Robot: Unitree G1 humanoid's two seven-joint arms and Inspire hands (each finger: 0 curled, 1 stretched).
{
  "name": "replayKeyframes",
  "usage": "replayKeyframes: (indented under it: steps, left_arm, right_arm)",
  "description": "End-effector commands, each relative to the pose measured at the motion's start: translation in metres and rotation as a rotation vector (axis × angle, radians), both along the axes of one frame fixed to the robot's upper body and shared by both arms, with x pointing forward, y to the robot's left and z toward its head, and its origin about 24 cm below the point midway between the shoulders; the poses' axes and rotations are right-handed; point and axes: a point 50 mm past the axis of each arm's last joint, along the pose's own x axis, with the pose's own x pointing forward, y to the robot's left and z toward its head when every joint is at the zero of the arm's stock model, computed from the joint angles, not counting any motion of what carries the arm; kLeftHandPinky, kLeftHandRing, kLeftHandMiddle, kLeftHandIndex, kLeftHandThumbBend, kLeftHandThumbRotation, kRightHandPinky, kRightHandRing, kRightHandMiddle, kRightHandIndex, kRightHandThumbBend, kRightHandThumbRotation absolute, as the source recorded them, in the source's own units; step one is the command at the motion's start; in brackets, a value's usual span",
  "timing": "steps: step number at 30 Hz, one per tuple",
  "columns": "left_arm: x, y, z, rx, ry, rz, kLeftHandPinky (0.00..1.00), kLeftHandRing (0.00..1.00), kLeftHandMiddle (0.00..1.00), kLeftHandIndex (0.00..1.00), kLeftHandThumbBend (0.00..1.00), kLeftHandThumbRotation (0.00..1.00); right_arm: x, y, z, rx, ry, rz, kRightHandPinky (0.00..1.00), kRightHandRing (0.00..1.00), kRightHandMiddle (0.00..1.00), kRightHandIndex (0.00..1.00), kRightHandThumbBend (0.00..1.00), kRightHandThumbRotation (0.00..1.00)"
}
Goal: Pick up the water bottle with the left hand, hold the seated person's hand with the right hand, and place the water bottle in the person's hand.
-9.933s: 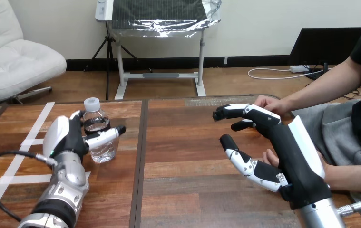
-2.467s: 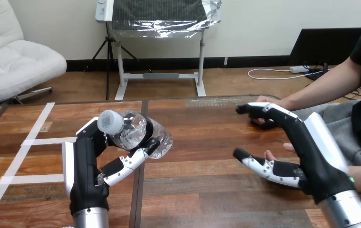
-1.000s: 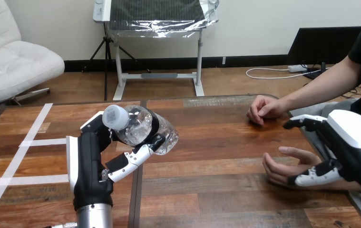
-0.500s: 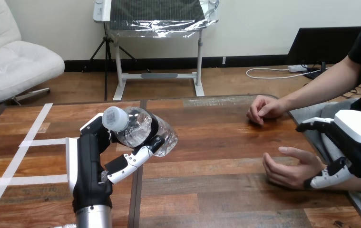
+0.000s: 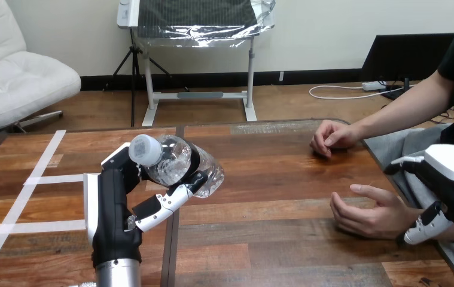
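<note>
Right robot hand [image 5: 451, 174] slid back to the wrist of the person's nearer hand [image 5: 371, 212] — grip unclear — while left robot hand [image 5: 113, 203] clasped the water bottle [image 5: 176, 162], undelivered.

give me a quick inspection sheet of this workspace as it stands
surface: wooden table, white tape strips at its left
job's things: bottle held above the table, tipped on its side, cap toward the view's left; person's near hand loosely cupped at the table's right
clutter: nothing seen
hands: left hand with fingers curled round the bottle; right hand at the person's near wrist, hold cannot be told
cables: nothing seen on the table
surroundings: person's far hand rests on the table in a loose fist
</note>
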Motion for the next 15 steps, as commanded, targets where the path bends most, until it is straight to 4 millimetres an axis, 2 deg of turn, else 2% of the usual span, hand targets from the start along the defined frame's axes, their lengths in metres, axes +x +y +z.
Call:
replayKeyframes:
  steps: [1,15]
  left_arm:
    - [0.007,-0.004,0.022,-0.002,-0.113,-0.015,0.42,0.42,0.44,0.49,0.62,0.00]
    - [0.006,-0.003,0.023,-0.008,-0.116,-0.010,0.42,0.42,0.44,0.49,0.63,0.00]
  right_arm:
    - [0.015,-0.002,0.020,-0.070,-0.032,0.018,0.82,0.91,0.92,0.87,0.81,0.04]
    - [0.027,-0.008,0.011,-0.167,0.082,0.003,0.87,0.93,0.93,0.88,0.79,0.06]
